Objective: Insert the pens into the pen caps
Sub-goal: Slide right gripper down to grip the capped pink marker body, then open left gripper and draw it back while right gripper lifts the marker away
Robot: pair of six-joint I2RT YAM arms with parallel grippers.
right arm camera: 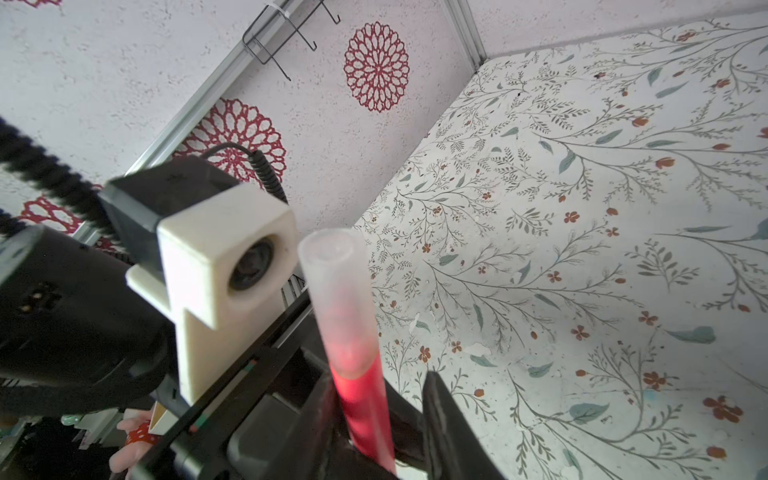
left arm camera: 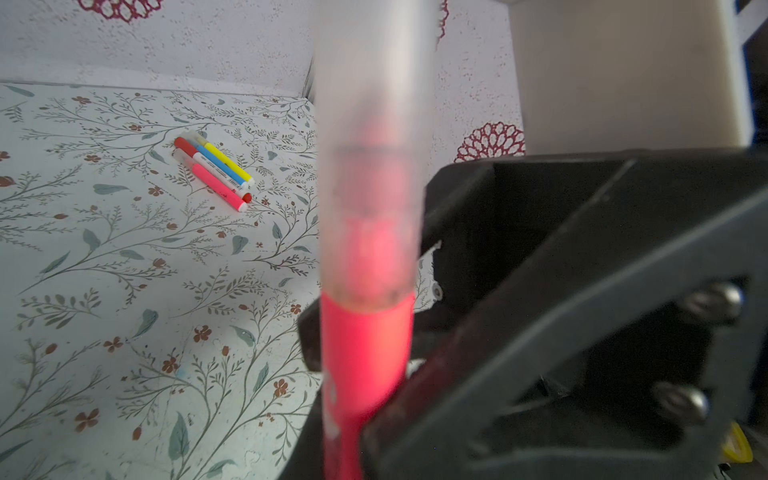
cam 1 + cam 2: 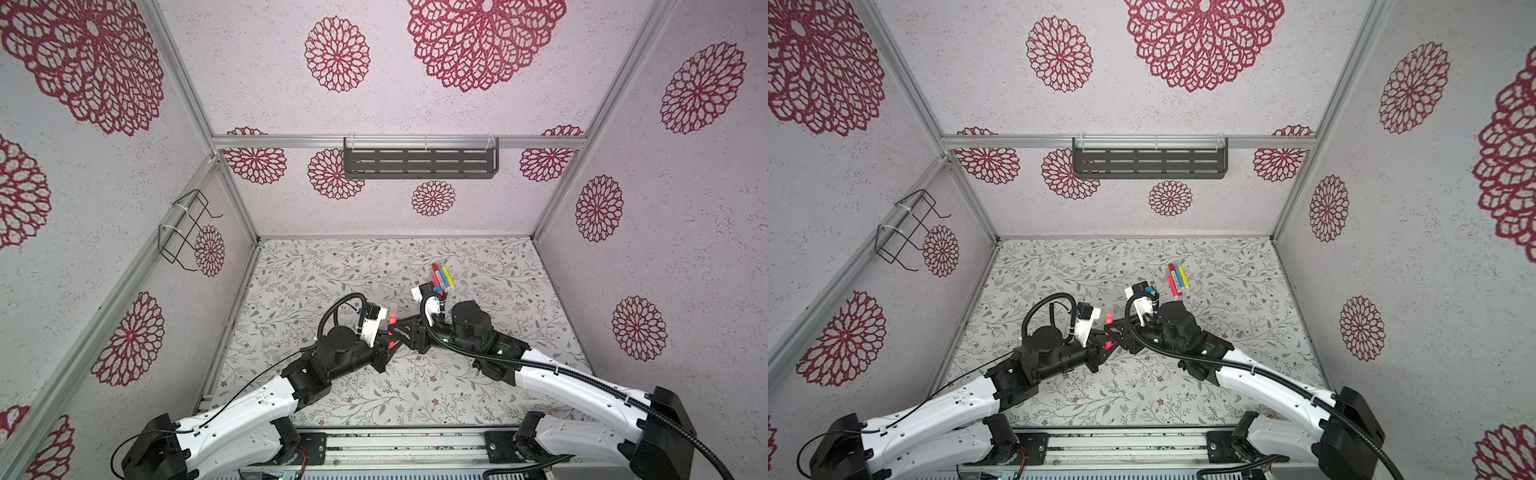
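Note:
A pinkish-red pen (image 3: 391, 344) stands upright over the middle of the table, and my left gripper (image 3: 388, 349) is shut on its lower end. A clear cap (image 1: 336, 299) sits over the pen's upper end, seen close up in the left wrist view as a frosted cap (image 2: 374, 166). My right gripper (image 1: 374, 419) reaches in from the right with its jaws on either side of the pen (image 1: 365, 407); a gap shows at one finger. Several capped pens (image 3: 441, 276) lie side by side behind the grippers: pink, white with a red cap, blue, yellow.
The floral tablecloth (image 3: 316, 282) is walled in on three sides. A dark slotted shelf (image 3: 419, 160) hangs on the back wall and a wire rack (image 3: 187, 228) on the left wall. The left wrist camera (image 1: 232, 266) is close beside the cap.

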